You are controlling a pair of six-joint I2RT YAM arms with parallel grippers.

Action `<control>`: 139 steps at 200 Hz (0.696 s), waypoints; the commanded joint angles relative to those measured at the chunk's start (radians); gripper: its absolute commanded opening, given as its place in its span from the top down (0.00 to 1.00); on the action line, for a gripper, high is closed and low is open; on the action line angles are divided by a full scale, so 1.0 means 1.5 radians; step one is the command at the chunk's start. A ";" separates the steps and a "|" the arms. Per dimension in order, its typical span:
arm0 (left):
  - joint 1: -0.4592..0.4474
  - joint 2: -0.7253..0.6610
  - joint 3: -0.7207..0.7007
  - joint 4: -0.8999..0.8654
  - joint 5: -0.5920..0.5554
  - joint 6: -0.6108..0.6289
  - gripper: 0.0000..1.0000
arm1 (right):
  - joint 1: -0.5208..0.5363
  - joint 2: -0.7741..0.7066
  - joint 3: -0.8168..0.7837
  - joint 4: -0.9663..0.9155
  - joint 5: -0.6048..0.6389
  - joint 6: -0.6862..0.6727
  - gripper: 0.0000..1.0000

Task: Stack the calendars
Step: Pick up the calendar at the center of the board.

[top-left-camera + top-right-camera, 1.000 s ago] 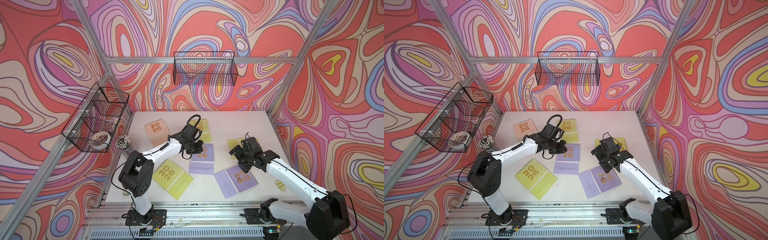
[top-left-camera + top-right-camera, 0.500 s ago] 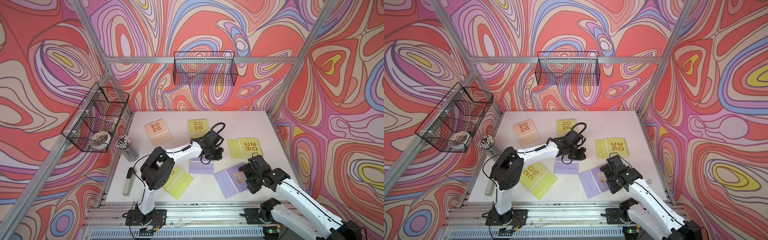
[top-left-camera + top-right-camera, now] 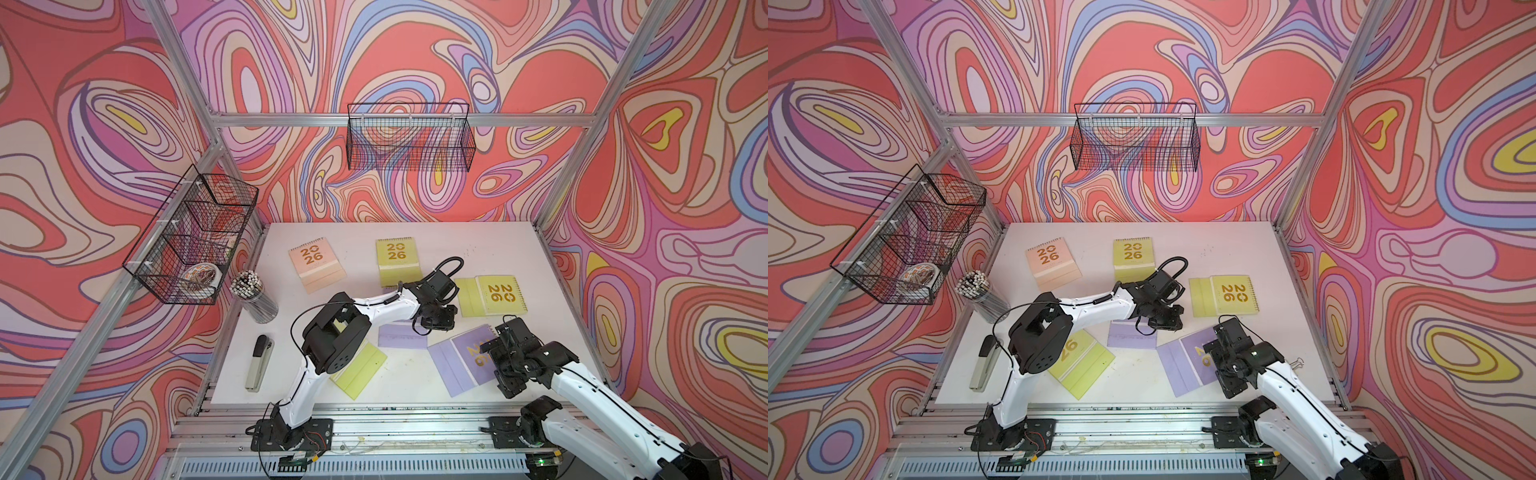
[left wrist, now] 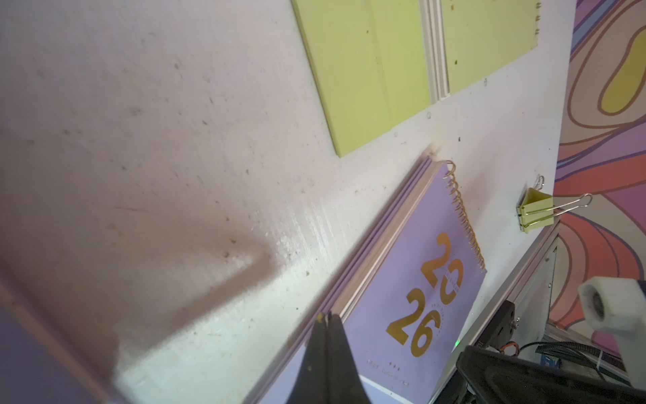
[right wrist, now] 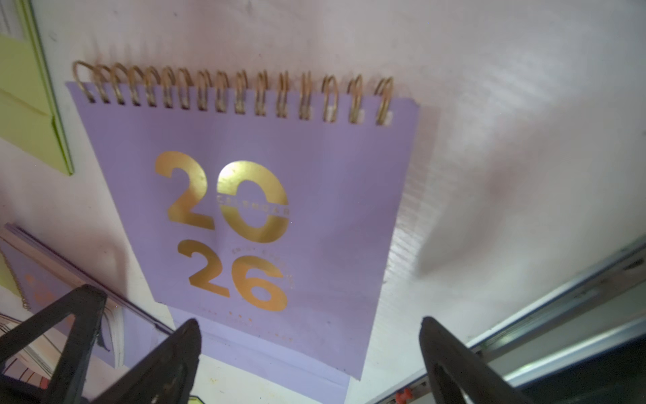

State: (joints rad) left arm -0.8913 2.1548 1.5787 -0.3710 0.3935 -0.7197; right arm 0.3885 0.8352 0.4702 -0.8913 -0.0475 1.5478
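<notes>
Hovering spread wide over the lavender calendar (image 5: 244, 210) with the right gripper (image 5: 307, 323), and hanging near that same calendar with the left gripper (image 4: 327, 316) clenched on nothing.

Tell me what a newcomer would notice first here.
The swirling red, purple and blue walls dominate all around the cell. On the white table, a peach calendar, a lime calendar and other pastel ones lie scattered, unstacked. The right gripper hangs open over a lavender calendar.
</notes>
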 commanded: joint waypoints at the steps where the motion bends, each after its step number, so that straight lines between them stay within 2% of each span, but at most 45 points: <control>1: -0.005 0.023 0.021 0.000 0.014 -0.015 1.00 | 0.001 -0.010 -0.023 0.007 0.005 0.013 0.02; 139: -0.010 0.102 0.068 -0.034 0.068 -0.033 1.00 | 0.000 -0.031 -0.116 0.168 -0.029 0.031 0.02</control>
State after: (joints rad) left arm -0.8944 2.2723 1.6646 -0.3740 0.4744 -0.7456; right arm 0.3885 0.7914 0.3676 -0.7105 -0.0963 1.5852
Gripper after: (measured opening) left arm 0.048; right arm 0.984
